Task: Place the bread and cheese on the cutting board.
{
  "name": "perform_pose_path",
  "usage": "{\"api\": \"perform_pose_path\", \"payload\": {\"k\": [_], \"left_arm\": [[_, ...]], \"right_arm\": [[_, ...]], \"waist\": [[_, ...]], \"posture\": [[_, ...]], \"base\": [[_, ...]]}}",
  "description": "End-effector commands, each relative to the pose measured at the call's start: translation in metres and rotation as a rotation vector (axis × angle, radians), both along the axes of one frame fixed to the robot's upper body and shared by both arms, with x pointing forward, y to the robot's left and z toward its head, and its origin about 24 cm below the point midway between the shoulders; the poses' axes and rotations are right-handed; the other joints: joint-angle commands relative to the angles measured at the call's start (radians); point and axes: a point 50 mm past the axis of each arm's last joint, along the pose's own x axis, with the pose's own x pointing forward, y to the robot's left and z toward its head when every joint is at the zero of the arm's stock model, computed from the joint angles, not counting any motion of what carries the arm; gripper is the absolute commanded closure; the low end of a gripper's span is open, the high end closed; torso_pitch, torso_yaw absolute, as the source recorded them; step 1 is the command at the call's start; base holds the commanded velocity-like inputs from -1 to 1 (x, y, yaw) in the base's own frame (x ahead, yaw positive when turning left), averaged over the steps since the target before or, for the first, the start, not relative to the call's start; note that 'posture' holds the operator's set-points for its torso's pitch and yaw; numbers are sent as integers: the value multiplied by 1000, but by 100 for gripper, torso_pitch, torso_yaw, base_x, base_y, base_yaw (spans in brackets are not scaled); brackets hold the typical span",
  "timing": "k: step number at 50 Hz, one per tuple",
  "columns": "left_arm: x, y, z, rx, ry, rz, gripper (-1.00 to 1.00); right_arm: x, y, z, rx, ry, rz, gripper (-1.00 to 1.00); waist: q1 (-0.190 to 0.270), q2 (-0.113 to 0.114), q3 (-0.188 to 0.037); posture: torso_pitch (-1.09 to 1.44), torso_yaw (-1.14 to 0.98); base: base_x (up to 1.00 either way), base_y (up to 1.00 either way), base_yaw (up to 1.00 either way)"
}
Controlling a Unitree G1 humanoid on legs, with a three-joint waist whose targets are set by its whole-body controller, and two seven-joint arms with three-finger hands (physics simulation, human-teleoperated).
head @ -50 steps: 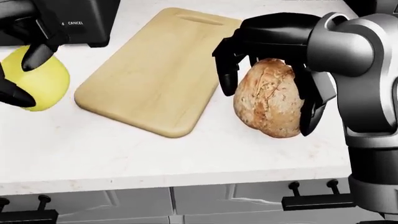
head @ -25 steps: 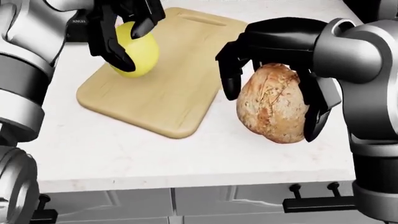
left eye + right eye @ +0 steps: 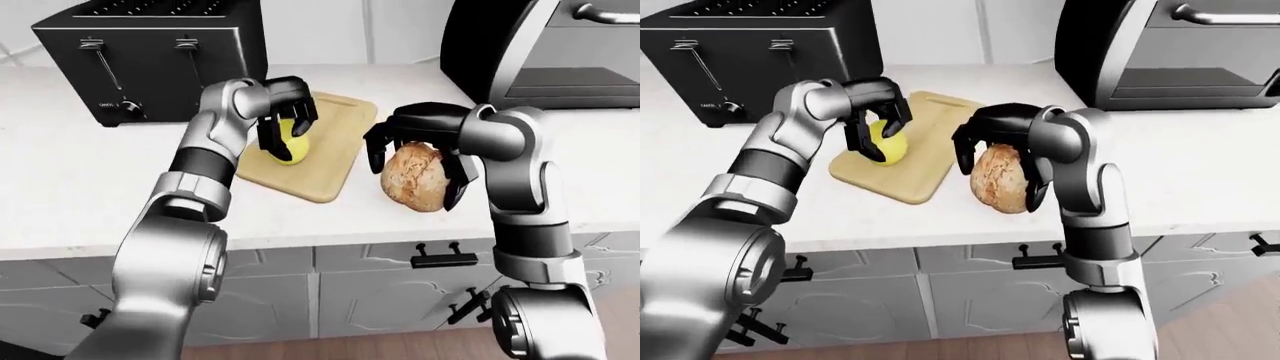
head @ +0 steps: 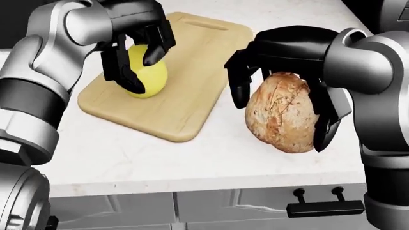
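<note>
The wooden cutting board (image 4: 185,100) lies on the white counter (image 4: 128,158). My left hand (image 4: 142,67) is shut on the yellow cheese (image 4: 150,74) and holds it over the board's left part, at or just above the wood. My right hand (image 4: 281,112) is shut from above on the brown bread loaf (image 4: 281,115), with fingers down both sides. The loaf stands on end just right of the board, off it. I cannot tell whether it touches the counter.
A black toaster (image 3: 150,60) stands at the left against the wall. A dark toaster oven (image 3: 560,52) stands at the right. The counter's near edge (image 4: 192,184) runs above grey cabinet drawers with black handles (image 4: 322,206).
My left hand has carried the cheese from the counter left of the board to over the board's left part. My right hand and the bread have barely moved.
</note>
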Motion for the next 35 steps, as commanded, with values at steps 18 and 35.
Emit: {"api": "perform_pose_path", "payload": {"k": [18, 35], "left_arm": [[-1, 1, 4, 40, -18, -1, -84], [-2, 6, 20, 31, -26, 8, -100]], "right_arm": [[-5, -2, 17, 14, -76, 6, 100], [-5, -1, 14, 16, -74, 6, 100]], "waist": [[8, -3, -32], [8, -1, -33]], "posture": [[0, 0], [0, 0]], "base": [[0, 0, 0], [0, 0, 0]]}}
